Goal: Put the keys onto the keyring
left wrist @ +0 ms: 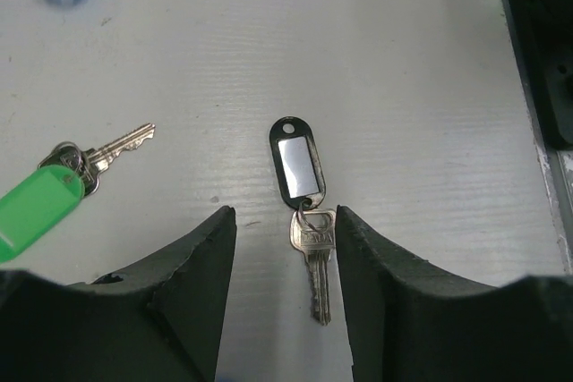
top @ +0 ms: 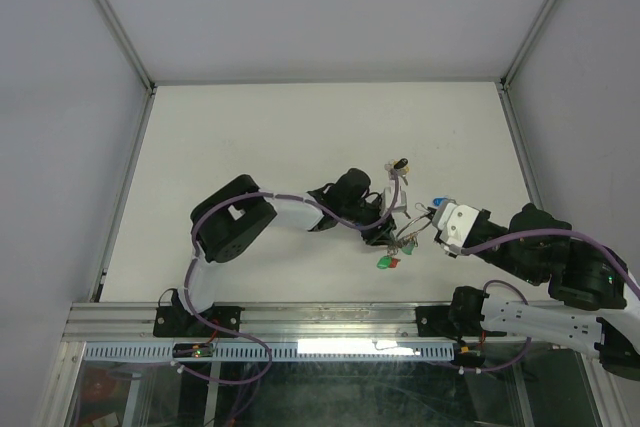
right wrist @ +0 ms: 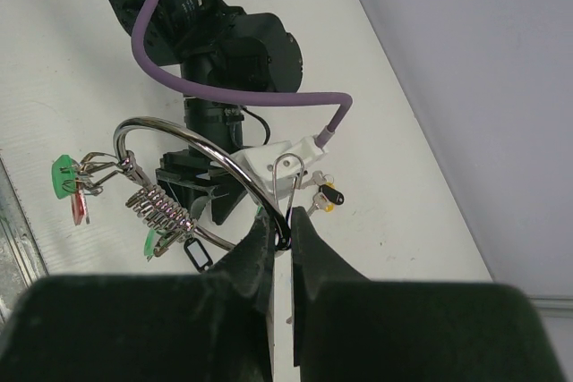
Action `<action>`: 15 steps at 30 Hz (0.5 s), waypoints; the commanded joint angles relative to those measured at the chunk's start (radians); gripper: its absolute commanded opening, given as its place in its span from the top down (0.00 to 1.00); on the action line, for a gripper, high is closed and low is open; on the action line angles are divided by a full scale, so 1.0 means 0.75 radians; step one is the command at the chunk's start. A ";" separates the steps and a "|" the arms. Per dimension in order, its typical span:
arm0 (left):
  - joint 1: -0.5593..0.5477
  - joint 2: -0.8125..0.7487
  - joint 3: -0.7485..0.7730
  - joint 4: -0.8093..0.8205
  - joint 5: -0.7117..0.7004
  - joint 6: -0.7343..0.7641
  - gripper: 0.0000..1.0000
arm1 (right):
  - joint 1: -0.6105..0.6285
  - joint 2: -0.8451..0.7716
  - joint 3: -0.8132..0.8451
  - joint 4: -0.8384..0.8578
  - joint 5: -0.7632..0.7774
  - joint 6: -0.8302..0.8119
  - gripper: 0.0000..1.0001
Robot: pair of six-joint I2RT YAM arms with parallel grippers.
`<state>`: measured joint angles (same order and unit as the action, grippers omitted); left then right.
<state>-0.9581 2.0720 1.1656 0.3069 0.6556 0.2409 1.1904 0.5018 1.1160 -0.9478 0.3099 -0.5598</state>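
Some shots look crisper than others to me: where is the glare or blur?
Left wrist view: the black tag glints pale in its window; the left fingers look soft. Right wrist view: the keyring is sharp, the right fingers pinching it blurred. Top view: a bright strip glares by the arm bases; the keys show only as tiny specks.

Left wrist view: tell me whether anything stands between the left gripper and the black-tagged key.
Nothing visible does. The black-tagged key lies flat on the table, directly between the left gripper's open fingers. The green-tagged key lies off to one side, apart from it.
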 commanded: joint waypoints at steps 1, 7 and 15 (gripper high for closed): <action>-0.027 -0.040 -0.026 0.095 -0.138 -0.180 0.54 | 0.009 -0.021 0.008 0.076 0.021 -0.006 1.00; -0.061 -0.059 -0.013 0.019 -0.336 -0.351 0.54 | 0.008 -0.023 0.005 0.079 0.017 -0.008 1.00; -0.072 -0.086 -0.004 -0.022 -0.397 -0.585 0.52 | 0.008 -0.021 -0.001 0.085 0.012 -0.012 1.00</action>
<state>-1.0080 2.0605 1.1481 0.3126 0.3885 -0.0723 1.1904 0.4973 1.1141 -0.9474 0.3096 -0.5652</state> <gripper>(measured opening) 0.484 0.038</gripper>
